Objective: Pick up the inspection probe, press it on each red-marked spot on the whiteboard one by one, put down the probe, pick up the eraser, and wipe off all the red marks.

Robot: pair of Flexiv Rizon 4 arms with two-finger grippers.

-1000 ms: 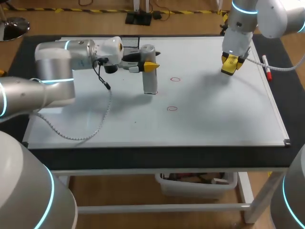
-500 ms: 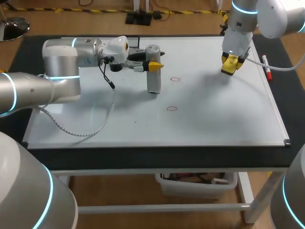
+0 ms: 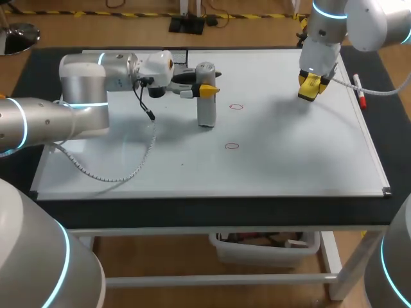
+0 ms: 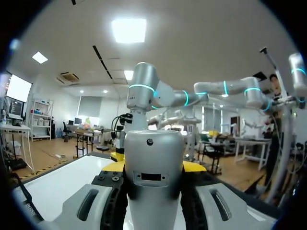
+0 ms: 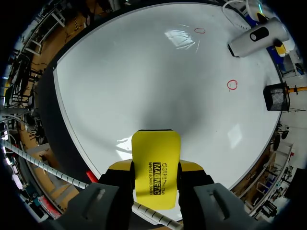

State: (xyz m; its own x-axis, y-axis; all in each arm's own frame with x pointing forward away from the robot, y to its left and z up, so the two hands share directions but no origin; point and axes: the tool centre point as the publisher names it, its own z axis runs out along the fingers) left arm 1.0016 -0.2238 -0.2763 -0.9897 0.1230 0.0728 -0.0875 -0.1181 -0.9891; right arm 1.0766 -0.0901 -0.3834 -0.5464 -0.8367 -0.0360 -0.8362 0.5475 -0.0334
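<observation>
The left jaws clamp the grey probe point(image 3: 205, 102) upright, its foot at the whiteboard point(image 3: 289, 160), on a red mark that it hides; the two red circles in view lie to its right. The right jaws grip the yellow eraser point(image 5: 156, 165), black print on its face, above the board's far right, near a red marker point(image 3: 360, 93).

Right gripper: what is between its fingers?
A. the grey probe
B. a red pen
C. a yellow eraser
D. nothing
C: the right wrist view shows the yellow eraser clamped between the two fingers of the right gripper; the grey probe is in the left gripper.
</observation>
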